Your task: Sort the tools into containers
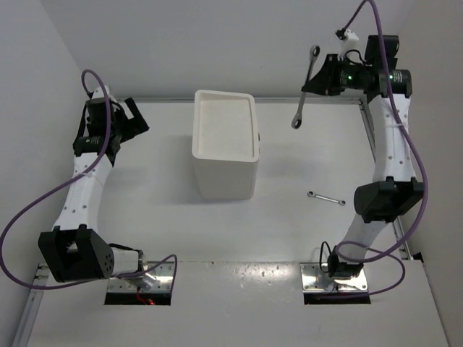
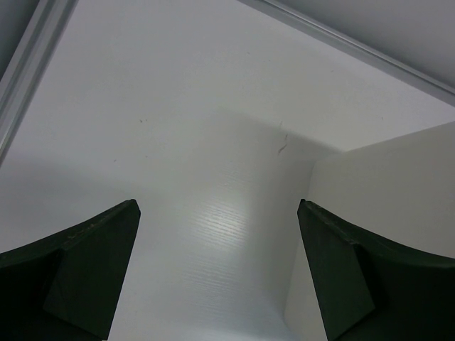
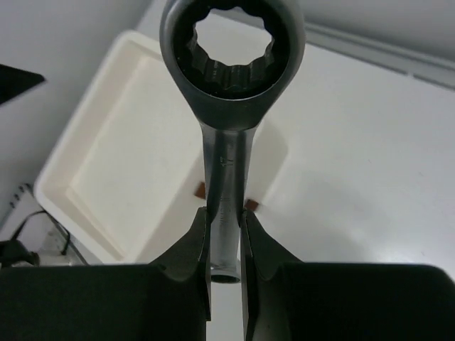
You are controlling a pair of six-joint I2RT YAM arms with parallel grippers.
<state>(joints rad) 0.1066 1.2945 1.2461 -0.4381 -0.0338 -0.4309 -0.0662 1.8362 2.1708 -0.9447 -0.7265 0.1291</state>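
My right hand is clamped on the shank of a slim silver ring-ended wrench, holding it in the air over the desk's far right corner, apart from the tall white plastic box. My left hand hangs open and empty near the box's side. The box's shallow top tray looks bare. A second small silver wrench lies on the white desk, so two placements are left at least. Plain pale walls surround the desk.
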